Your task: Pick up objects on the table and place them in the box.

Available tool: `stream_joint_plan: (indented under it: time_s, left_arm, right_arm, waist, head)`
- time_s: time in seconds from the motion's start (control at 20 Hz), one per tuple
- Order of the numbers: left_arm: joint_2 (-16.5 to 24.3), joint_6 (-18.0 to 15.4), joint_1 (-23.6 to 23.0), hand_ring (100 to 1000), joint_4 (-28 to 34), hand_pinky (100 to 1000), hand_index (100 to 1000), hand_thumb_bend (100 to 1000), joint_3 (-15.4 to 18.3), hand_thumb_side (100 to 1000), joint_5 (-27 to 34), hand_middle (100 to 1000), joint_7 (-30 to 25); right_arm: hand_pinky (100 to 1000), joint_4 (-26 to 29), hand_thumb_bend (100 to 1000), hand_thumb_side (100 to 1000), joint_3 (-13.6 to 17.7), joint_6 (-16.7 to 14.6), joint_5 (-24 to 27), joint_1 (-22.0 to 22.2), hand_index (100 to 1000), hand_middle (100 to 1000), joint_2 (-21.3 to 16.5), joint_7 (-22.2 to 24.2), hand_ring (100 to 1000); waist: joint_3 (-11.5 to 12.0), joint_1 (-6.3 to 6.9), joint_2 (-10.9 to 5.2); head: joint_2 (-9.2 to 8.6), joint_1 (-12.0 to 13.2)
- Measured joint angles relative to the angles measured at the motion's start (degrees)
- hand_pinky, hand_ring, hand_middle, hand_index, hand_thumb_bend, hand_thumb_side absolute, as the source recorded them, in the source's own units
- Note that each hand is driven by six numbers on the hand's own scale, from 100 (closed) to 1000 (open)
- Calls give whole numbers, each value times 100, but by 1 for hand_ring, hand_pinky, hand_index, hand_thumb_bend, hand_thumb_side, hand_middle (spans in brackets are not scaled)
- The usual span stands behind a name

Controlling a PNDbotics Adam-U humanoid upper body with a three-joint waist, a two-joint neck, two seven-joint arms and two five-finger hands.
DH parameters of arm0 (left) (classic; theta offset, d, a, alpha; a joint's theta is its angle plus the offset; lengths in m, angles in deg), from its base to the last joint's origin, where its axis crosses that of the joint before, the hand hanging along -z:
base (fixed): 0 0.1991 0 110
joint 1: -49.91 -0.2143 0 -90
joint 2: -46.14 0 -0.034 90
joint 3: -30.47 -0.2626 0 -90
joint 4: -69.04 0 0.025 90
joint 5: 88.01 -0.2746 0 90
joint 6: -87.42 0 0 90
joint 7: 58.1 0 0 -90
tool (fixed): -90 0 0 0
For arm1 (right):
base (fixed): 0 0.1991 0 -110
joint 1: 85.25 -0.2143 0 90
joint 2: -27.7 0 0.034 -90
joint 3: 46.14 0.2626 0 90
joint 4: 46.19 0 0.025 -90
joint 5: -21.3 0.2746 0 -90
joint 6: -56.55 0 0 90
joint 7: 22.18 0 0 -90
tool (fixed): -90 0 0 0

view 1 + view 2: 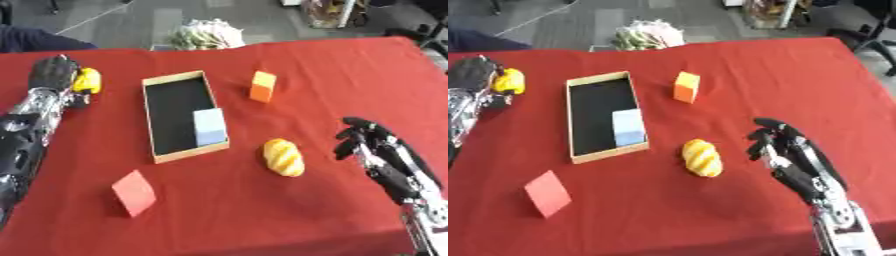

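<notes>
While both arms were over the red cloth, scene read thus:
Table (332, 65): red cloth, seen from above.
Box (150, 120): wood rim, black inside, centre-left; pale blue block (210, 126) lay in its near right corner.
L hand (54, 72): far left, fingers curled round a yellow object (87, 80), well apart from box.
R hand (779, 142): lower right, fingers bent, holding nothing, near the bread.
Bread (283, 157): yellow loaf, on cloth just right of box's near end.
Orange block (262, 86): upright, right of box's far end.
Red block (134, 192): on cloth, nearer than box, to its left.
</notes>
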Motion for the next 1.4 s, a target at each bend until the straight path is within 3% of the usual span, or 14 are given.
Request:
stream_joint_plan:
  time_s: [0.15,0.45,0.8,1.4]
  left_arm:
    - [48,-203,-35,427,280,560,598,220,-110,153,172,382,101]
    - [237,-618,-79,425,1148,553,591,235,-465,135,648,379,51]
    - [225,-1275,-48,437,2104,571,606,246,-1210,191,949,404,-483]
    - [-103,-2100,-222,474,2419,605,645,157,-1955,222,1216,452,-1045]
  right_arm:
    - [537,0,100,408,3,4,0,-1,832,618,0,-6,565]
    - [537,0,100,408,8,5,-1,-1,833,619,-6,-21,565]
    - [537,0,100,409,3,9,-1,-7,833,619,-6,-10,565]
    - [538,0,100,410,0,5,-1,-44,834,620,-6,15,566]
  waist:
    - [40,0,0]
    - [78,0,0]
    - [11,0,0]
    - [-63,13,0]
  head:
    - [0,-35]
    - [0,-143]
    - [0,-180]
    - [0,-229]
